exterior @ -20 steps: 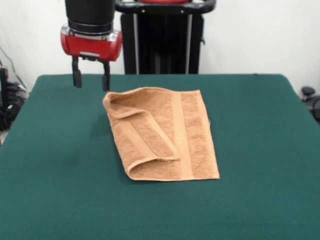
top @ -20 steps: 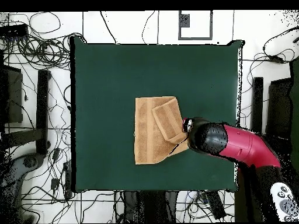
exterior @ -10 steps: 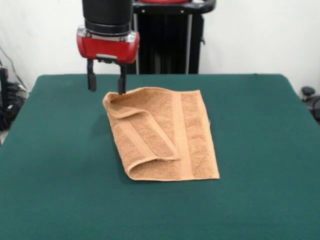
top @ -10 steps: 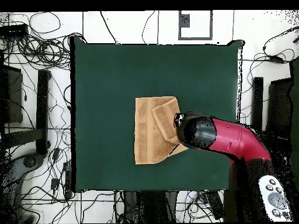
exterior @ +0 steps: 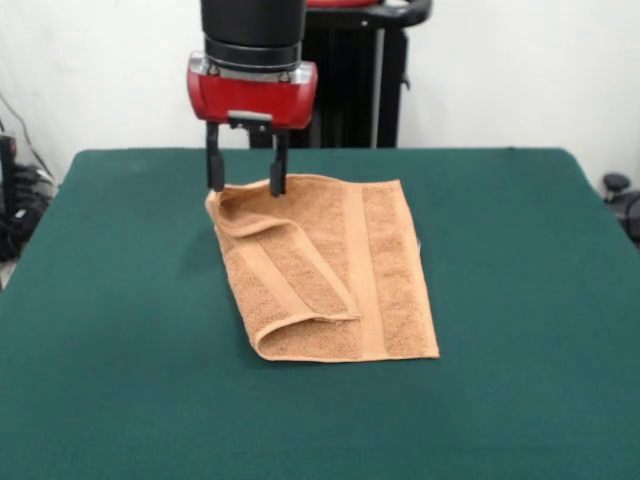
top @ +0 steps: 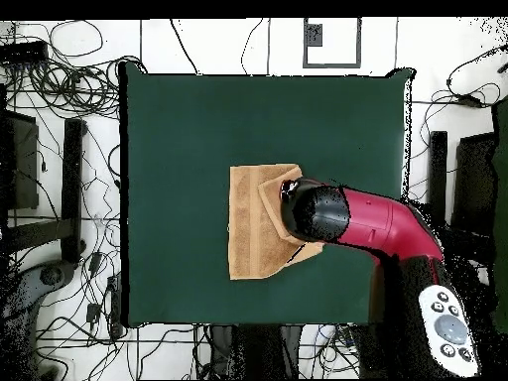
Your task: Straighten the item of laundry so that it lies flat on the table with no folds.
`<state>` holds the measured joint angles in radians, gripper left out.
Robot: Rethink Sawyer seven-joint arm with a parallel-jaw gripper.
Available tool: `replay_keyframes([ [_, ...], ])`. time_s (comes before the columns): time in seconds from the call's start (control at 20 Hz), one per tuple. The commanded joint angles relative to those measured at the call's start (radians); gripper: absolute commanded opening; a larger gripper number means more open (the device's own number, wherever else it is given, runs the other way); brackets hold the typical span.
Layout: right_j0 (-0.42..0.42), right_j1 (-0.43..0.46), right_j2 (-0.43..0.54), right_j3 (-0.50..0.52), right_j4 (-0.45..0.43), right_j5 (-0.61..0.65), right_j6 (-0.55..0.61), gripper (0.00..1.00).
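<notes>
One towel (exterior: 335,270) is seen near the middle of the green table (exterior: 520,400), with its left part folded over onto itself. Above its far left corner the gripper (exterior: 246,186) is held with jaws parted, nothing being gripped.

Looking straight down, the red and black arm (top: 367,223) is reaching in from the right and covering the right part of the orange towel (top: 253,233). The towel is sitting about mid-table on the green table (top: 189,139), with one side folded over onto itself. Cables (top: 60,69) are sprawling over the floor all around, and the arm's white button panel is showing bottom right.
</notes>
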<state>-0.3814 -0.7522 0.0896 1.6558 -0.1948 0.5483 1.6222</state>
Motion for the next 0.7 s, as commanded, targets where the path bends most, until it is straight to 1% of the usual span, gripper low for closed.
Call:
replay_keyframes([
  [0.05, 0.06, 0.131, 0.029, -0.035, 0.046, 0.081, 0.167, 1.0],
  [0.35, 0.078, 0.159, 0.014, -0.054, 0.054, 0.078, 0.174, 1.0],
  [0.7, 0.084, 0.179, -0.007, -0.063, 0.042, 0.082, 0.161, 1.0],
])
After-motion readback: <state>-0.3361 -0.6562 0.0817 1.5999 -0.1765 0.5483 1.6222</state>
